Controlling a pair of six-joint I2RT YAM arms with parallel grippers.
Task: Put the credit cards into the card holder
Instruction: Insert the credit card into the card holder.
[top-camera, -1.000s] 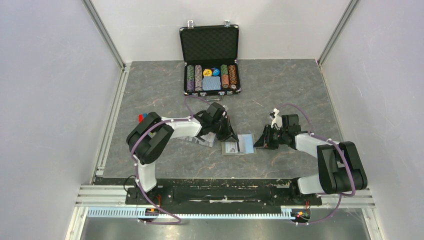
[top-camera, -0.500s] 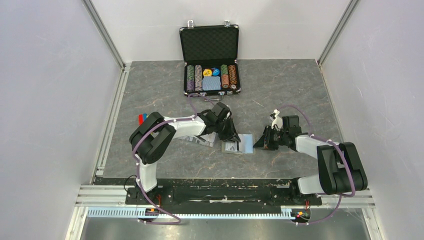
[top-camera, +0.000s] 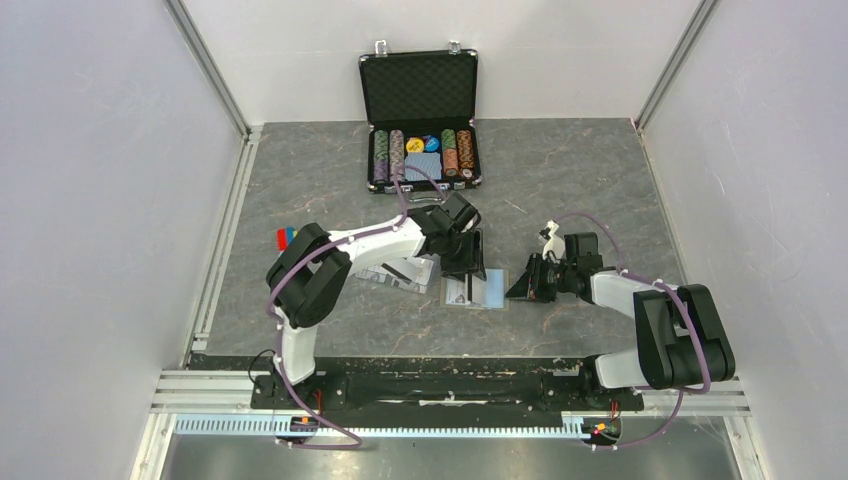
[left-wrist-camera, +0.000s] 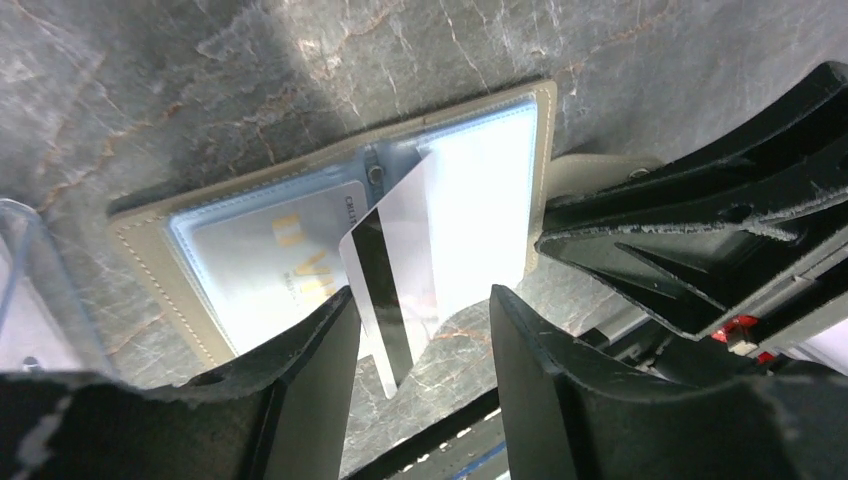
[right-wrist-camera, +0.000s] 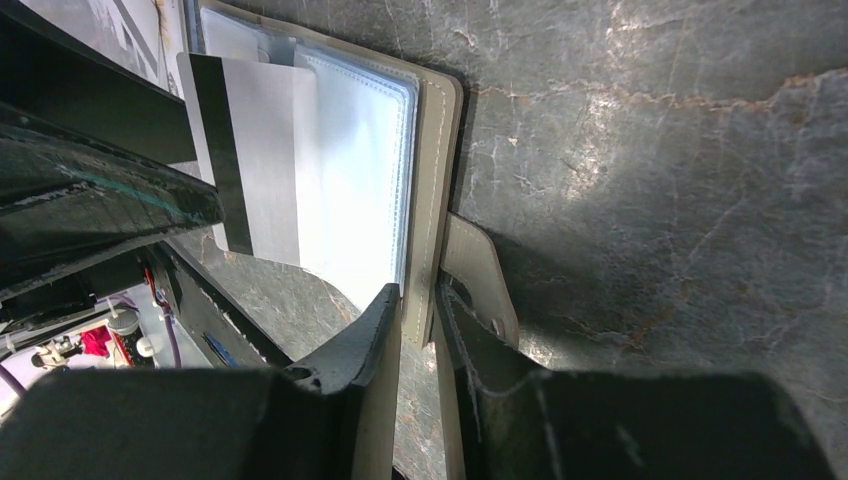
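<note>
Left wrist shows two credit cards, one card holder.

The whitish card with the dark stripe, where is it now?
In the left wrist view, the whitish striped card lies loose under the open left gripper, over the open taupe folding card holder at mid-table, whose right edge the right gripper pinches.

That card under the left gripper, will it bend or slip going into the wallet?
The card looks flat under the left gripper, so probably stiff. Its glossy face might slip in a new grip. Pushing it in shouldn't shift the card holder, since the right gripper pinches its edge.
</note>
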